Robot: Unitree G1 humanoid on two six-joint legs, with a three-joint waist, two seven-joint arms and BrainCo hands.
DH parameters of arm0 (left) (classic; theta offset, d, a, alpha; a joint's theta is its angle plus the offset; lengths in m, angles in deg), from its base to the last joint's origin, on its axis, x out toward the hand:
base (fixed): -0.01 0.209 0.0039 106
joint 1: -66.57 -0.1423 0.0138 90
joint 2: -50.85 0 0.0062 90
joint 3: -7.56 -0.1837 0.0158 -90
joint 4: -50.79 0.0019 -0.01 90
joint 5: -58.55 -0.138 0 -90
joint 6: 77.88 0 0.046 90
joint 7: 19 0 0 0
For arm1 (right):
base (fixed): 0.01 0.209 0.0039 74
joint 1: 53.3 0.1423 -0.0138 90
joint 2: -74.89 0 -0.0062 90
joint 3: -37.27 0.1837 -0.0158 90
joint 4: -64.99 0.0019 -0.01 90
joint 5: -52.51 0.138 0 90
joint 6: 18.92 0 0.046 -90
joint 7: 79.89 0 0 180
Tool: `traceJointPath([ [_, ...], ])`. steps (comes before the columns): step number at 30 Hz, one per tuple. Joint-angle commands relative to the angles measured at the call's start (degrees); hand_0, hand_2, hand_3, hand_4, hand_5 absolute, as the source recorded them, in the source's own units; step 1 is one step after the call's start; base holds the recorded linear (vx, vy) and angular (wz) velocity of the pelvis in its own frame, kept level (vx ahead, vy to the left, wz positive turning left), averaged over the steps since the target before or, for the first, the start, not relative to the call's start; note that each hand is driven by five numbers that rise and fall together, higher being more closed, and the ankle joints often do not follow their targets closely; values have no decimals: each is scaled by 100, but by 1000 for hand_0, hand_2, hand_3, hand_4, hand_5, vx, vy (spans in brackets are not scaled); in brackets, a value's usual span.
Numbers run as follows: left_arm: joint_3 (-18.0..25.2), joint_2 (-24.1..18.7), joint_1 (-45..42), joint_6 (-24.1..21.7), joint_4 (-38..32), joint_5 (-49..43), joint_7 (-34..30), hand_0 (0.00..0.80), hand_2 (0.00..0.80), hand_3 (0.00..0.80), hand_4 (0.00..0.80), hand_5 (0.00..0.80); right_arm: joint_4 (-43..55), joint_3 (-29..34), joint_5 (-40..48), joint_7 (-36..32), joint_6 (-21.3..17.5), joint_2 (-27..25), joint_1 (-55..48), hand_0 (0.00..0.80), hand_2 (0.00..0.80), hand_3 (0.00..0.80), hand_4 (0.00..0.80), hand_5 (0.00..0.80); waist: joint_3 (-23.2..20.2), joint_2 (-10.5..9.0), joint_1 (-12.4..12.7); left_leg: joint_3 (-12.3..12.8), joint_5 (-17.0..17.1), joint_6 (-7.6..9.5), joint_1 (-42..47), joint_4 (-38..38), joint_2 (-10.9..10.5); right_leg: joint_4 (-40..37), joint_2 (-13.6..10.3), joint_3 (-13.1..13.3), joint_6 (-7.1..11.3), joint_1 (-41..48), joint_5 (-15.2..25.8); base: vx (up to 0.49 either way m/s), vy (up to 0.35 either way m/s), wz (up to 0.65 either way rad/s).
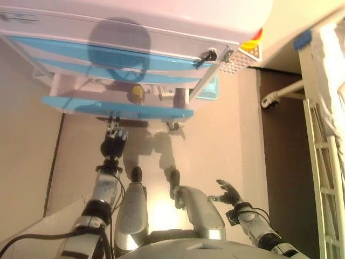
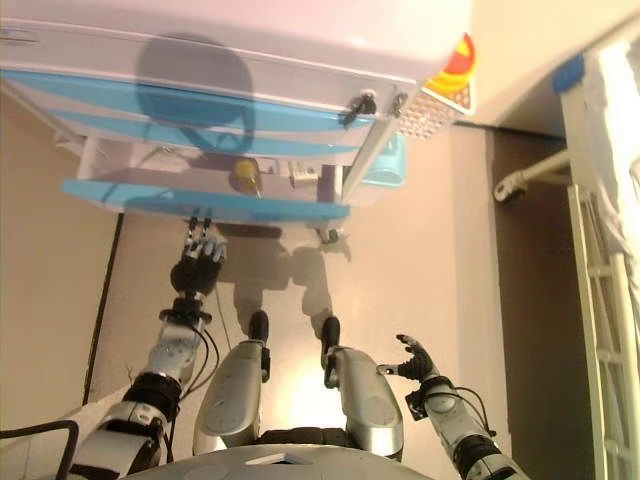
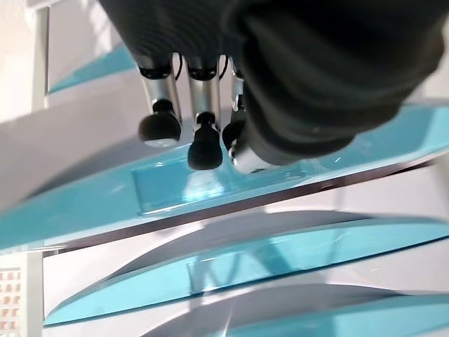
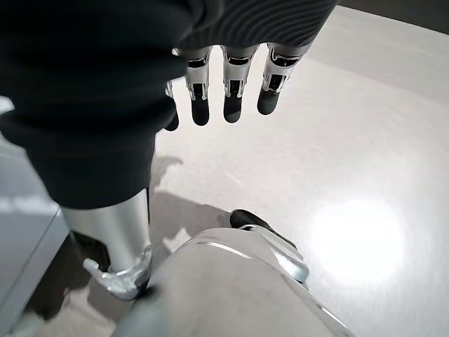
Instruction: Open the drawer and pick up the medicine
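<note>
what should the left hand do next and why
Probably lift the left hand over the blue drawer front and reach into the drawer toward the small yellow bottle. The drawer already stands pulled out, and the hand's fingers are at the handle recess in its front.

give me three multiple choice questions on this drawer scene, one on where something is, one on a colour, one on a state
1. Where is the left hand?
A. at the front of the pulled-out drawer
B. inside the drawer
C. down beside the leg

2. What colour are the drawer fronts?
A. red
B. light blue
C. black

3. How is the right hand?
A. closed on a bottle
B. gripping a handle
C. open, holding nothing

Answers: 1 A, its fingertips are at the drawer's handle recess. 2 B, every panel shows blue. 3 C, its fingers are relaxed over bare floor. A yellow-capped bottle lies in the open drawer.
</note>
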Motion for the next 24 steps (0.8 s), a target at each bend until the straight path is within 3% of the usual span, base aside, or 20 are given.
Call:
traceJointPath([
  [1, 1043, -187, -152, -15, -1253, -139, -1535, 800, 800, 800, 800, 800, 179, 112, -261, -78, 83, -273, -707, 0, 0, 0, 0, 0, -873, 736, 339, -215, 524, -60, -524, 76, -67, 629, -5, 48, 80, -59, -151, 27, 69, 50],
  [7, 1079, 12, -1356, 693, -548, -756, -1805, 800, 800, 800, 800, 800, 89, 526, -530, -445, 124, -551, -606, 0, 0, 0, 0, 0, -1097, 1012, 491, -415, 570, -137, 16, -192, -31, 755, -171, -281, -4, 206, -251, 23, 30, 33],
  [14, 1029, 47, -2157, 562, 683, -1779, -655, 800, 800, 800, 800, 800, -403, 851, -657, -584, -219, -606, -359, 0, 0, 0, 0, 0, -1286, 1082, 615, -433, 489, -126, 283, -482, -132, 517, -321, -579, -9, 301, -200, -41, 16, 25],
  [15, 1036, 32, -2192, 515, 937, -1913, -184, 734, 734, 734, 734, 734, -606, 926, -704, -585, -368, -598, -316, 0, 0, 0, 0, 0, -1307, 1078, 626, -430, 480, -120, 277, -496, -159, 444, -348, -619, -5, 317, -183, -65, 33, 26],
  [16, 1088, 55, -2189, 517, 1069, -2047, -42, 602, 602, 602, 602, 602, -691, 948, -713, -563, -421, -583, -296, 0, 0, 0, 0, 0, -1318, 1076, 629, -432, 476, -116, 278, -502, -176, 411, -362, -634, 1, 323, -174, -57, 40, 29],
  [17, 1158, 73, -2179, 489, 1277, -2198, 181, 605, 605, 605, 605, 605, -830, 986, -713, -543, -492, -570, -252, 0, 0, 0, 0, 0, -1340, 1070, 632, -434, 470, -110, 276, -515, -204, 353, -382, -659, 7, 331, -161, -43, 42, 29],
  [18, 1203, 77, -2172, 418, 1454, -2345, 417, 521, 521, 521, 521, 521, -951, 1034, -714, -535, -550, -563, -212, 0, 0, 0, 0, 0, -1358, 1066, 636, -437, 462, -106, 277, -523, -229, 300, -400, -683, 12, 342, -147, -43, 51, 31],
  [19, 1259, 80, -2167, 379, 1675, -2572, 629, 0, 0, 0, 0, 0, -1055, 1084, -725, -525, -598, -553, -187, 0, 0, 0, 0, 0, -1381, 1061, 637, -442, 451, -100, 279, -528, -257, 246, -419, -701, 22, 355, -129, -37, 60, 30],
  [22, 1372, 29, -2086, 239, 2317, -3516, 1266, 0, 0, 0, 0, 0, -1262, 1173, -707, -456, -641, -518, -113, 0, 0, 0, 0, 0, -1471, 1034, 623, -447, 420, -70, 287, -565, -347, 83, -460, -726, 54, 381, -74, -26, 60, 23],
  [24, 1296, -49, -1964, 140, 2760, -4714, 2020, 0, 0, 0, 0, 0, -1394, 1203, -740, -335, -676, -467, -98, 0, 0, 0, 0, 0, -1568, 987, 581, -426, 390, -42, 296, -614, -408, -79, -489, -724, 92, 400, -5, -17, 69, 16],
])
